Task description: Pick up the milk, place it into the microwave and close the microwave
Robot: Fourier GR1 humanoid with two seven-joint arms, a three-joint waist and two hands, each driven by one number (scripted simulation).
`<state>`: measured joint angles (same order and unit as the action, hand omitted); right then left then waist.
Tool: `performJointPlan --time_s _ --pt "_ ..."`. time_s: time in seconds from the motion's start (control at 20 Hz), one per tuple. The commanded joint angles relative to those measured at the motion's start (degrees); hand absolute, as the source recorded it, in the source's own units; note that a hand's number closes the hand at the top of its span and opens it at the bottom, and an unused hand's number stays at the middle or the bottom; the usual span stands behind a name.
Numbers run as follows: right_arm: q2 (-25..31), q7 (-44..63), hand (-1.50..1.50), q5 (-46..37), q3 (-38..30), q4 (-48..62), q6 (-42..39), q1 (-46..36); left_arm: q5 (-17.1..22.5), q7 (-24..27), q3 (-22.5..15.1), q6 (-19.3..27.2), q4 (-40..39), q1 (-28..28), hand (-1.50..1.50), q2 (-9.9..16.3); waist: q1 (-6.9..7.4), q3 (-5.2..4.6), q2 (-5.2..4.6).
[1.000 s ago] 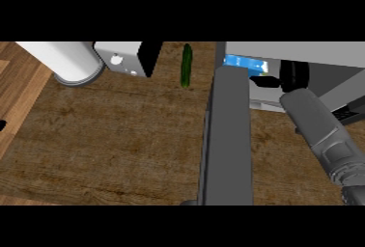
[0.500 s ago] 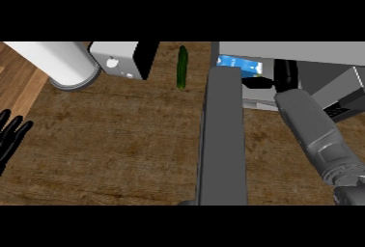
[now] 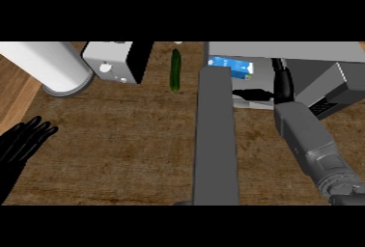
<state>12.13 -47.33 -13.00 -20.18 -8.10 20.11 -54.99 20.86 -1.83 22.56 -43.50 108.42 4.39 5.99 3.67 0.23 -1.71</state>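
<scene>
Behind the open microwave door (image 3: 216, 140), milk (image 3: 230, 67) half hidden; right hand (image 3: 258, 94) partly hidden.

No word, number or brand reads clearly anywhere before me. The milk carton (image 3: 230, 67) inside my open microwave (image 3: 314, 72) carries a blue-and-white printed face, but its marks are too small for me to make out. The small appliance (image 3: 114, 60) at the back of the counter shows round knobs with no lettering I can read.
</scene>
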Motion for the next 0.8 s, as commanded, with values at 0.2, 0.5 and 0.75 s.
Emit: performJointPlan --time_s 0.2,0.5,0.75 --pt "-3.26 -5.36 -1.5 4.47 -3.01 -0.06 -12.79 6.6 -1.7 -2.09 -5.78 0.45 1.17 0.28 1.5 -3.25 -2.12 -0.12 1.07" --pt "-4.14 -10.68 -1.5 5.75 -2.39 -2.74 -20.59 14.16 -2.52 -5.81 -10.71 1.35 3.07 1.35 1.5 -4.85 -3.27 -0.19 1.61" --pt "-6.18 -8.39 -1.5 5.76 0.98 -10.44 -20.97 21.14 -2.18 -11.17 -15.72 6.94 7.49 1.17 1.5 -5.93 -4.75 -0.29 2.3"
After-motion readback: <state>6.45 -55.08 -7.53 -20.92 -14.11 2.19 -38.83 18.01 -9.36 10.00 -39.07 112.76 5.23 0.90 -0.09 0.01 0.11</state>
